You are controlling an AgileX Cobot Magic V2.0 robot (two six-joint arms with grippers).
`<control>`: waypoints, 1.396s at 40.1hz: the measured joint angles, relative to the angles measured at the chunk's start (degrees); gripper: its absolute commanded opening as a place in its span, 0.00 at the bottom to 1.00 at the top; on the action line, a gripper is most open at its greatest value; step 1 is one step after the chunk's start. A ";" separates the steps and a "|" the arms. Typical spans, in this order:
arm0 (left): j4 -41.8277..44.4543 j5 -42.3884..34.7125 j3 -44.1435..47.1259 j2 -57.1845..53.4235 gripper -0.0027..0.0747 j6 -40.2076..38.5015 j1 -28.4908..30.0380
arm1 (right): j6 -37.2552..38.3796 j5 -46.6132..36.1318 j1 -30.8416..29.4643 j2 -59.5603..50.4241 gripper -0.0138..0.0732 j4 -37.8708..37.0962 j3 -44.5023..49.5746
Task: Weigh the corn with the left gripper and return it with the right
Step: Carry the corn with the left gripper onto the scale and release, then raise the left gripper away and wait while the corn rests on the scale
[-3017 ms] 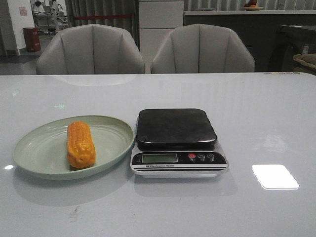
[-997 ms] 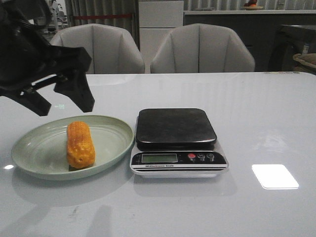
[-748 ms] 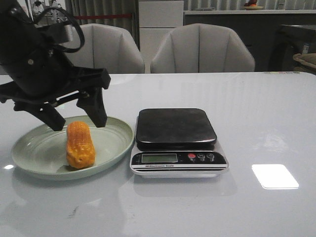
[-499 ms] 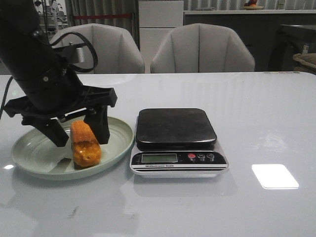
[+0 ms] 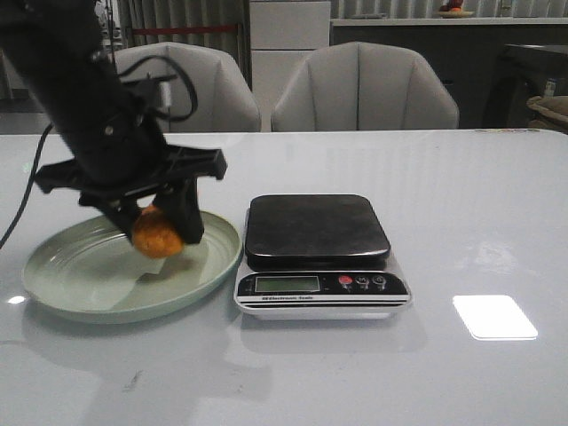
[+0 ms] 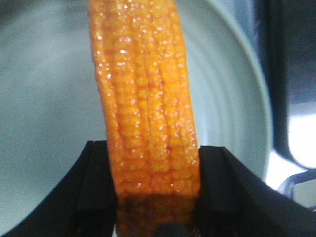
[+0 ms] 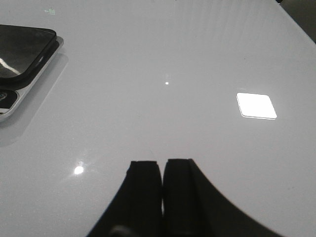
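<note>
Because its kernels are glossy and set in ridged rows, the corn [image 6: 145,113] looks stiff and fairly light, a thing that should keep its shape under a squeeze yet could slip or roll if pinched on the rounded sides too loosely; taking it across its girth near one end, as is done now, seems sound, though a hold nearer the middle would probably balance it better. It hangs just above the plate [image 5: 62,288], clear of the plate's floor, with most of its length running out past the fingers [image 6: 96,197] in the left wrist view. The left gripper [image 5: 153,232] is clenched on the corn, one finger pressed to each flank of the cob. Its bulky black arm slopes down from the upper left, wide crossbar roughly level, fingers pointing down and toward the camera. The scale [image 5: 318,255] stands just beside the plate, its dark platform bare. Well away from the plate, beyond the scale, the right gripper [image 7: 161,180] hovers low over the bare worktop [image 7: 148,98], its fingers slightly apart with nothing between them.
</note>
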 measured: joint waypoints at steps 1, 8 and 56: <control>0.10 0.12 -0.97 -0.15 0.18 0.00 -0.19 | 0.00 0.00 0.00 0.00 0.36 0.00 0.00; 0.23 0.37 -7.06 -0.99 0.18 0.90 -4.41 | 0.00 0.00 0.00 0.00 0.36 0.00 0.00; -0.52 -0.34 -13.72 0.02 0.82 1.34 -9.04 | 0.00 0.00 0.00 0.00 0.36 0.00 0.00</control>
